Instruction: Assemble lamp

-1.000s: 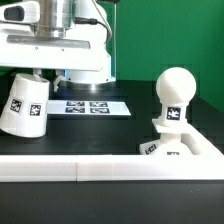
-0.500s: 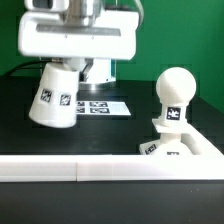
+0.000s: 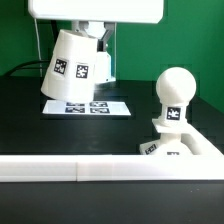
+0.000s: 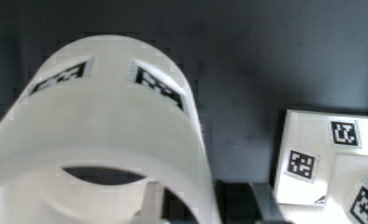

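The white cone shade [image 3: 73, 68] hangs tilted in the air, lifted off the table, with black tags on its side. My gripper [image 3: 88, 30] holds it from above and is mostly out of frame at the top of the exterior view. In the wrist view the shade [image 4: 119, 120] fills much of the left half of the picture, and my gripper [image 4: 207, 200] is shut on its rim wall, one finger inside and one outside. The ball-topped bulb [image 3: 175, 95] stands upright on the flat square base [image 3: 190, 148] at the exterior view's right. The base [image 4: 332, 145] also shows in the wrist view.
The marker board [image 3: 88, 107] lies on the black table below the shade. A long white rail [image 3: 70, 168] runs along the front edge. A green wall is behind.
The shade has risen higher with my gripper and moved toward the exterior view's right, still tilted. The bulb and base have not moved.
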Controlling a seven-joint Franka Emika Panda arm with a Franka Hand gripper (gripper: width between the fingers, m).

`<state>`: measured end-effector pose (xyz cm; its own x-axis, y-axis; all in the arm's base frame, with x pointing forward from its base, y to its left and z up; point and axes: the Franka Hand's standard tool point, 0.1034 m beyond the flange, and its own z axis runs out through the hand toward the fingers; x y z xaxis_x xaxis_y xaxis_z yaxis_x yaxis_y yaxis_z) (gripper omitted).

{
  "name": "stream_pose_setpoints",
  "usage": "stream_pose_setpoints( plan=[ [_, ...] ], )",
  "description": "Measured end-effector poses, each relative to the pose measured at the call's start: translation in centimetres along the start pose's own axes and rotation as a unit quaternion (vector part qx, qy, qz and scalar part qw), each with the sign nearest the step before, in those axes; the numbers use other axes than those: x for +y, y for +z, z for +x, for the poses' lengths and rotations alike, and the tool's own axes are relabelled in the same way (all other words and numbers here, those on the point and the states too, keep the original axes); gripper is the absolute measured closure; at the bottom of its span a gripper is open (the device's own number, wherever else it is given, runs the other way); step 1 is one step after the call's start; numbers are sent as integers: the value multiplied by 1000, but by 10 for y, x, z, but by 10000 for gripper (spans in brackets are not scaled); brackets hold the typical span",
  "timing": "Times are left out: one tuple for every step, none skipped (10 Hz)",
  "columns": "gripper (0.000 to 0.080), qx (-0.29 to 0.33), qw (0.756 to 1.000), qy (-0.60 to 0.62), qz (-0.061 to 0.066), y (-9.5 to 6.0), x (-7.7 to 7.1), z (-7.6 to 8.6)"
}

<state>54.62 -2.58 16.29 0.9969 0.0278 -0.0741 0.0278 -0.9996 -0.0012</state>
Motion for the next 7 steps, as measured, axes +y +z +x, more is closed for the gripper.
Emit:
stream_pose_setpoints(
  plan=[
    [755, 0, 1000, 0, 0, 0, 0, 0],
    [755, -4, 1000, 4, 5, -1, -1, -2],
    [755, -11, 1000, 19, 16, -8, -6, -6],
    [755, -19, 999, 33, 22, -23, -19, -5],
    [755, -27, 998, 53, 25, -38, -32, -4],
    [755, -25, 998, 62, 22, -56, -47, 2],
    [755, -17, 999, 51, 10, -68, -57, 10]
  ],
)
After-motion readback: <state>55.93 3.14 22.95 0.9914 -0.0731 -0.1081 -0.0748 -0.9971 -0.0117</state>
